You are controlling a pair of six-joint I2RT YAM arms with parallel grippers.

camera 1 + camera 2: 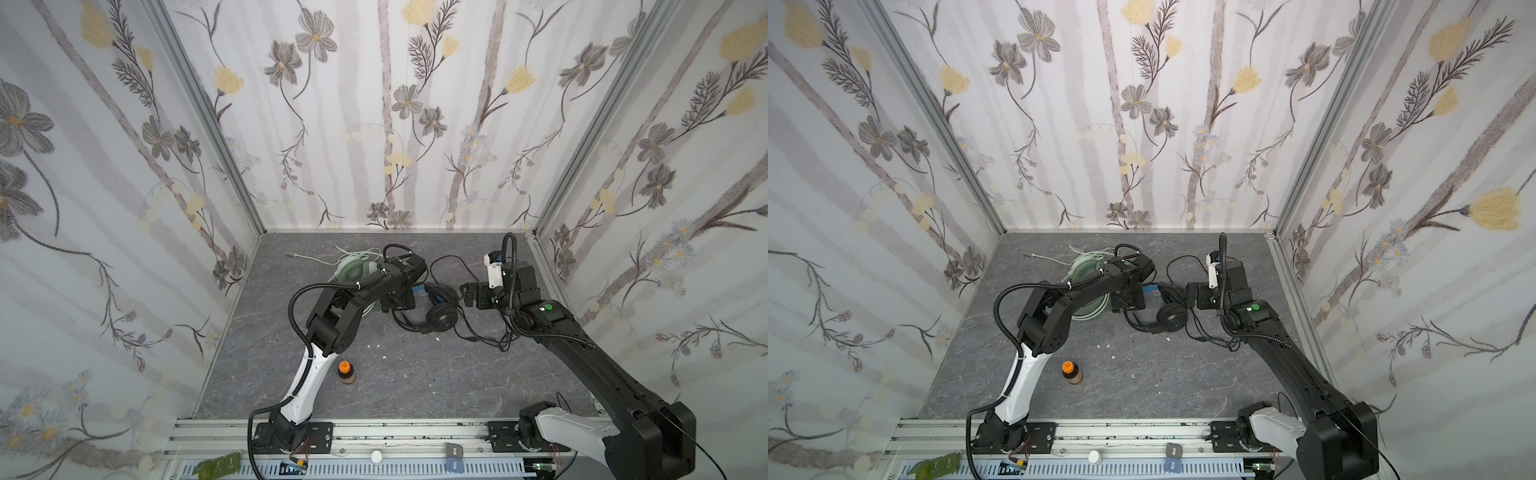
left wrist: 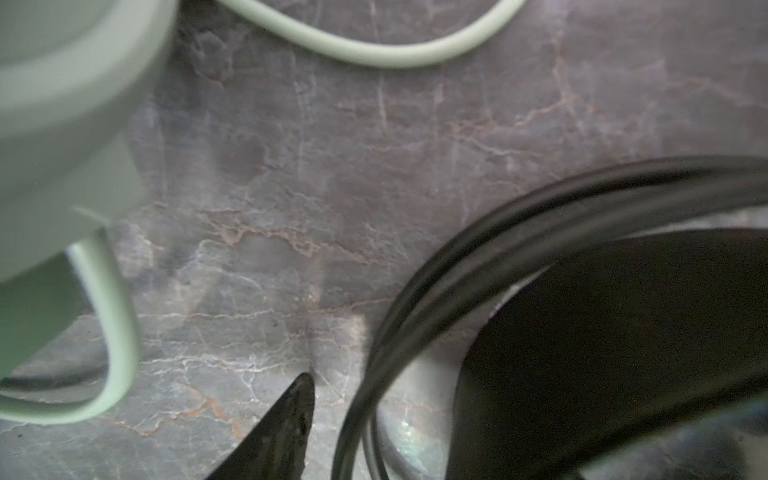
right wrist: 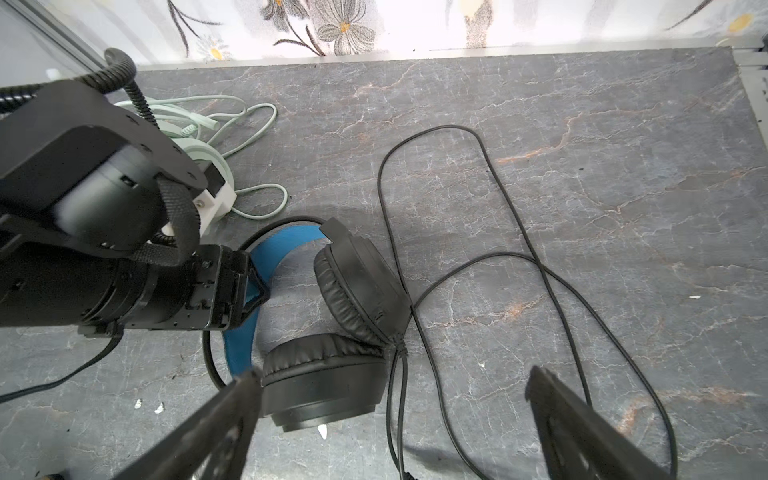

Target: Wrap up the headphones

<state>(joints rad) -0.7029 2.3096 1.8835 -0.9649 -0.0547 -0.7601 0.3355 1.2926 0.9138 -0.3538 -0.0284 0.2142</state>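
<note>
— Which hand is placed nearer the black headset (image 3: 357,282)?
— The left hand (image 3: 254,291), set at its blue band (image 3: 286,245) (grip not discernible). The right hand (image 3: 392,374) is held wide apart just beside the ear cups (image 3: 324,374), where the cable (image 3: 519,232) is spread on the surface (image 3: 582,166).

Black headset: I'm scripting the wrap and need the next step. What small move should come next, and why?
Probably close the left gripper onto the blue-lined headband it sits at, pinning the black headset. Its black cable lies in loose loops on the table, and the right gripper, wide open near the ear cups, holds nothing.
</note>
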